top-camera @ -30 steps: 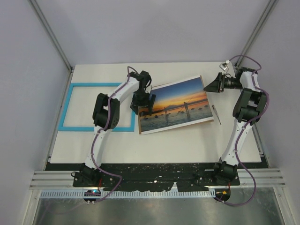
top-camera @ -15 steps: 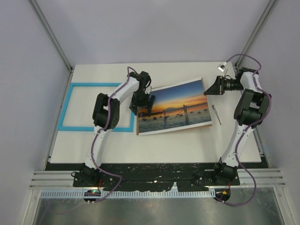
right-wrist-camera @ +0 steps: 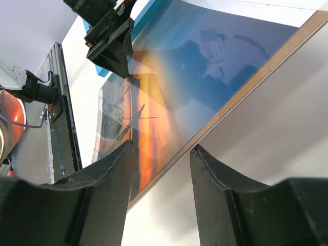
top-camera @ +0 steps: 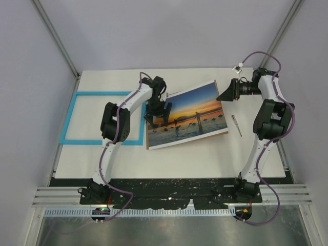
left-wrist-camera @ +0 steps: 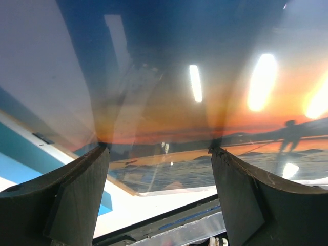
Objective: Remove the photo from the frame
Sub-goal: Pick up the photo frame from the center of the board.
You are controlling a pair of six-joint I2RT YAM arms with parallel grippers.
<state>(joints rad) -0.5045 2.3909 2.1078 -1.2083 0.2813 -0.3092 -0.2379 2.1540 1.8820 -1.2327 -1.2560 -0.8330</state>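
Observation:
The photo [top-camera: 187, 115], a glossy sunset print, lies askew at the table's middle on a brown board whose edge [right-wrist-camera: 246, 87] shows beside it. The empty light-blue frame [top-camera: 102, 93] lies flat to its left. My left gripper [top-camera: 156, 114] is open, its fingertips down on the photo's left end; the left wrist view shows the gripper [left-wrist-camera: 159, 149] on the photo [left-wrist-camera: 169, 102]. My right gripper [top-camera: 225, 92] is open at the photo's far right corner. In the right wrist view the gripper [right-wrist-camera: 164, 146] straddles the edge of the photo [right-wrist-camera: 169, 82].
A thin pen-like tool [top-camera: 236, 124] lies on the white table right of the photo. The frame's blue bar [left-wrist-camera: 20, 154] is close to the left gripper. Grey walls and metal posts enclose the table; a black rail [top-camera: 164, 184] runs along its near edge.
The photo and its board have slid and turned a little to the left. My right gripper has moved left, onto the photo's far right corner. My left gripper has stayed on the photo.

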